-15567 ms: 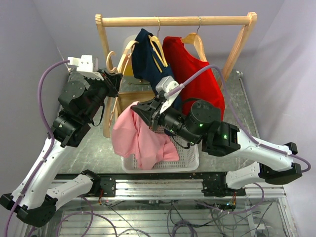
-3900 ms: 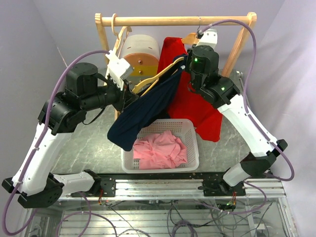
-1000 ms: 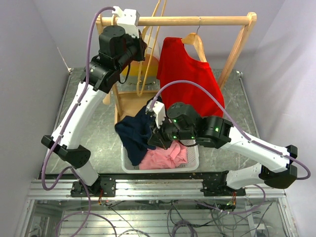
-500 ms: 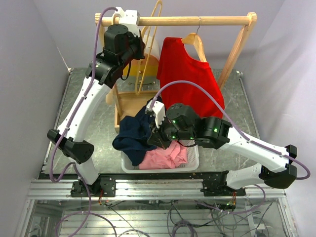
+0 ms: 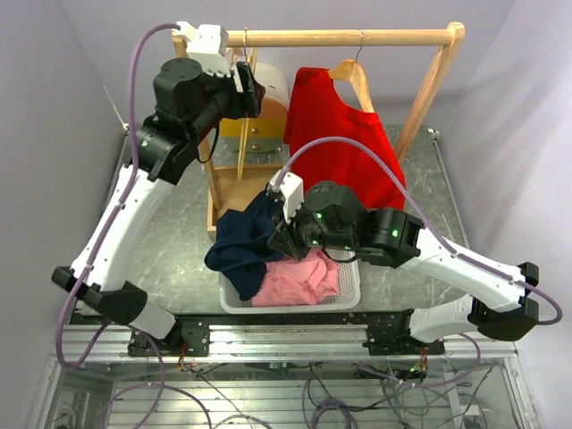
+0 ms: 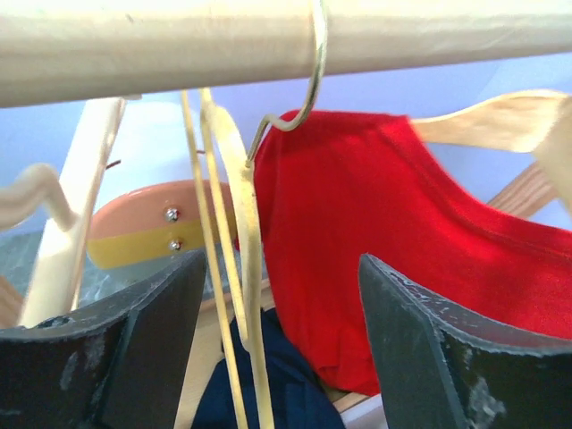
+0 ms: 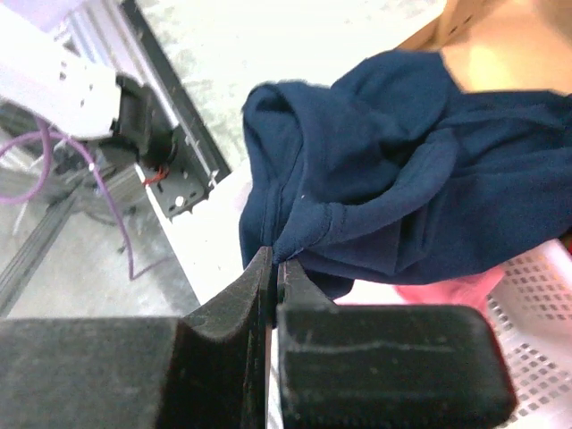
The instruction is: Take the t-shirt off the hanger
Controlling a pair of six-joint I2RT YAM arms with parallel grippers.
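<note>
The navy t-shirt (image 5: 239,248) is off its hanger and hangs bunched over the left rim of the white basket (image 5: 350,288). My right gripper (image 5: 275,238) is shut on a fold of its fabric; in the right wrist view the jaws (image 7: 275,261) pinch the navy t-shirt (image 7: 402,170). The bare wooden hanger (image 5: 243,121) hangs by its hook from the rail (image 5: 340,37). My left gripper (image 5: 252,89) is up at the rail, open. In the left wrist view its fingers (image 6: 152,340) stand wide on either side of the hanger (image 6: 243,241) without touching it.
A red t-shirt (image 5: 344,143) hangs on a second hanger to the right along the rail. A pink garment (image 5: 299,279) lies in the basket. A yellow and orange round object (image 5: 268,112) and a wooden box (image 5: 234,183) sit under the rack's left end.
My left gripper has opened and let go of the bare hanger, which now hangs from the rail. The left arm has shifted. The right gripper keeps its hold on the navy t-shirt.
</note>
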